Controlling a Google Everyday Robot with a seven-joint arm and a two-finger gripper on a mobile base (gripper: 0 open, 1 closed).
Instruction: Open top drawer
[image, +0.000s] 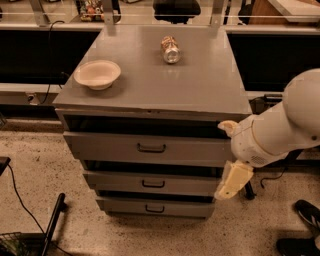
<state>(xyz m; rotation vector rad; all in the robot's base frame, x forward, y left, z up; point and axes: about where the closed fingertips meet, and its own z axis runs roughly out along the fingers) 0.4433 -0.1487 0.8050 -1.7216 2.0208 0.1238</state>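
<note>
The top drawer (110, 146) is the tallest and widest of three grey drawers in a grey metal cabinet at the centre of the camera view. It has a small dark handle (151, 148) at its middle and a dark gap above its front panel. Two shallower drawers sit below it. My white arm (280, 127) comes in from the right. My cream-coloured gripper (232, 181) hangs down at the cabinet's front right corner, level with the middle drawer, to the right of and below the top drawer's handle. It touches no handle.
A white bowl (97, 74) and a can (170, 49) lying on its side rest on the cabinet top (200, 90). A black pole (52, 222) and a cable (20, 200) lie on the floor at the left. Dark shoes (306, 214) are at the lower right. Dark counters run behind.
</note>
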